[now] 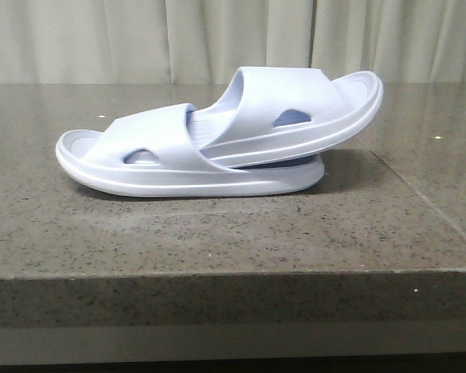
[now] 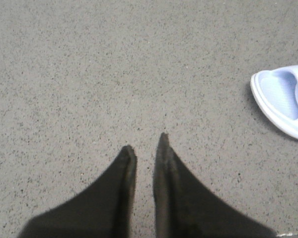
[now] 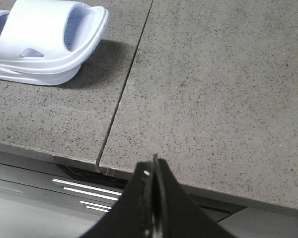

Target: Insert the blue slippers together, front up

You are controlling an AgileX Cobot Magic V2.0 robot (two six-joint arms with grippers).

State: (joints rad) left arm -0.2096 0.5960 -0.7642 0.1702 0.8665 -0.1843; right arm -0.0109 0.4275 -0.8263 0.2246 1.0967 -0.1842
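Nearest the camera: stone table [image 1: 217, 233], grey, speckled, front edge in view, a seam running back on the right side.

Mid-table: blue slippers, one pair, nested. Lower slipper [image 1: 163, 167] lies flat on its sole. Upper slipper [image 1: 295, 109] has one end pushed under the lower one's strap, the other end raised and overhanging to the right; its sole rests on the lower slipper's rim. Both sit upright, straps up. Judged: the insertion looks done.

Left gripper [image 2: 145, 144]: over bare table, holding nothing, fingers nearly together with a narrow gap showing. One slipper end [image 2: 283, 101] lies well off to the side in its view.

Right gripper [image 3: 154, 166]: near the table's front edge, apart from the pair [image 3: 44, 42], fingers pressed together, holding nothing.

Handling, judged: foam, so light, springy and slightly grippy; not fragile. The thick sole should resist a pinch; the strap will flex. Best hold: across the sole's side edges or the strap's top, clear of the oval holes.

Beyond: pale curtain [image 1: 233, 39].
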